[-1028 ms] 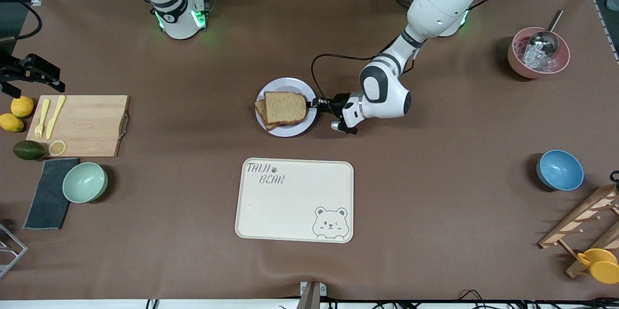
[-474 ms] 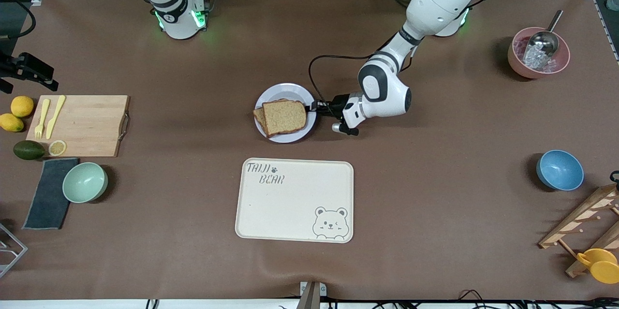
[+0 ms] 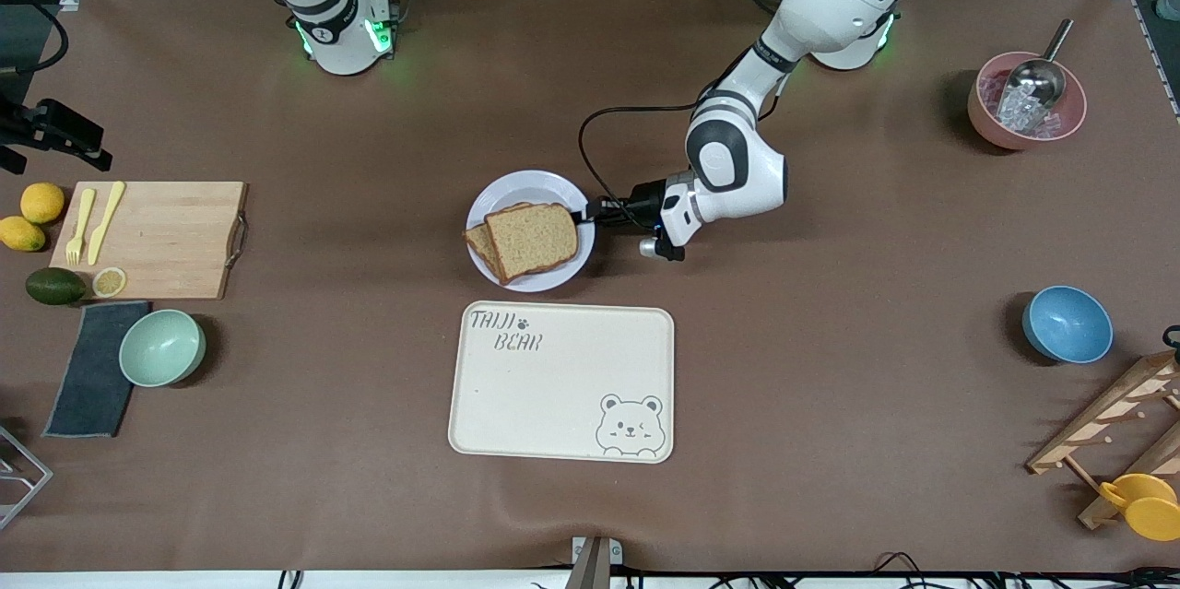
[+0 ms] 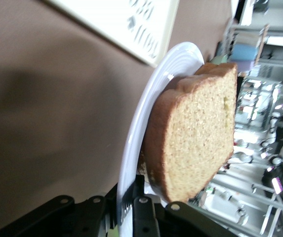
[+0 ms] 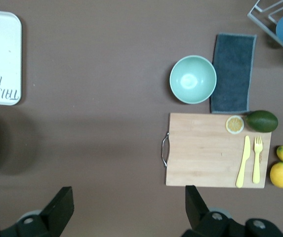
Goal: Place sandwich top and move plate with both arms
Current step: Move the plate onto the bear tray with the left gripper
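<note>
Left claw low, level, clamped on round lavender-white plate rim; brown bread slice just ahead. Right claw wide, hovering over brown tabletop.

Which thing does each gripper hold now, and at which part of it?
The left gripper is shut on the plate, at the rim toward the left arm's end. The right gripper is open and holds nothing.

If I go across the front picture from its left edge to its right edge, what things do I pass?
Lemons → cutting board → mint bowl → plate → left gripper → pink bowl → blue bowl
</note>
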